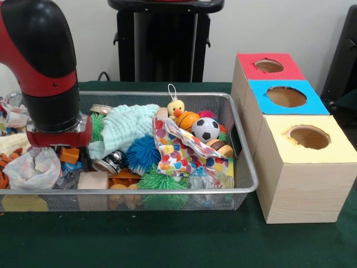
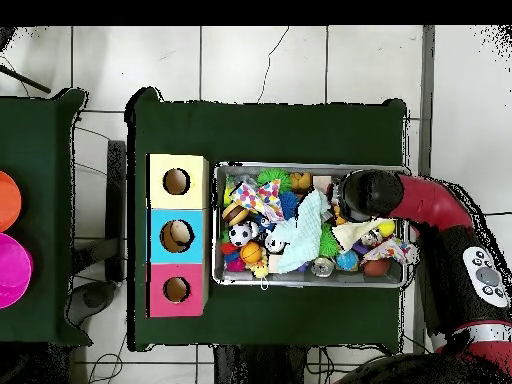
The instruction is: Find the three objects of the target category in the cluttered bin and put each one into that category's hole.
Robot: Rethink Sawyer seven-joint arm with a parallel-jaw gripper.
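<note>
Reaching down into the left end of the silver wire-mesh bin to search the clutter; claw hidden, state impossible to tell.

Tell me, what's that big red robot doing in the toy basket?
The red arm is reaching down into one end of the basket, which is full of toys, like a soccer ball and a duck. Its claw is buried in the pile, so nothing shows in its grip. Beside the basket stand three boxes with holes, red, blue and yellow.
</note>
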